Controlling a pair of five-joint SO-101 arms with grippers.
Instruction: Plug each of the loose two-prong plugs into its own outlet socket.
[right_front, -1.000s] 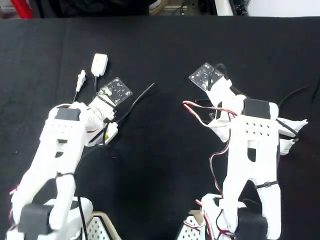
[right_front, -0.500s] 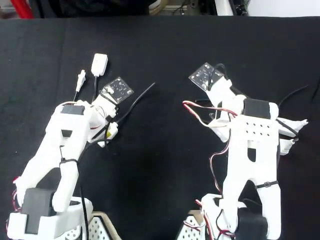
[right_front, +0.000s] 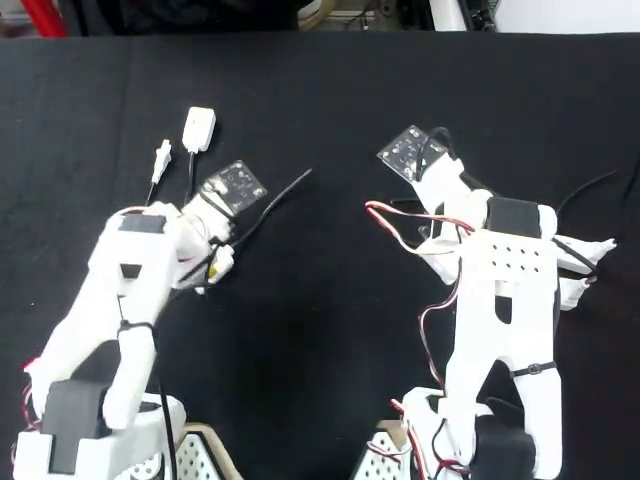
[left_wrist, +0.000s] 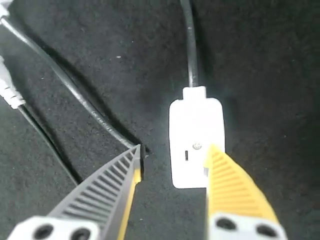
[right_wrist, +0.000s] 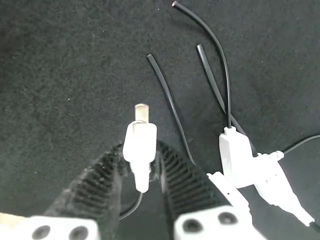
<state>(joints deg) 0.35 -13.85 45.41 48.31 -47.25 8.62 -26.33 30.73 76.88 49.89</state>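
In the left wrist view my left gripper (left_wrist: 175, 150) is open and low over a white outlet socket (left_wrist: 196, 135) lying flat on the black cloth. The socket's black cable (left_wrist: 190, 45) runs away from the gripper. One yellow finger (left_wrist: 227, 185) overlaps the socket's edge. My right gripper (right_wrist: 141, 150) is shut on a white two-prong plug (right_wrist: 140, 142), prongs pointing away, above bare cloth. In the high view another white socket (right_front: 199, 128) and a loose plug (right_front: 160, 157) lie beyond the left arm (right_front: 130, 270).
A white socket with a plug joined to it (right_wrist: 242, 162) lies close beside the right gripper. Loose black cable ends (right_wrist: 210, 55) lie ahead of it. More black cables (left_wrist: 75, 95) cross the cloth near the left gripper. The cloth between the arms is bare.
The left arm has shifted a little, its upper part swinging over and its wrist settling slightly lower. The right arm has not moved.
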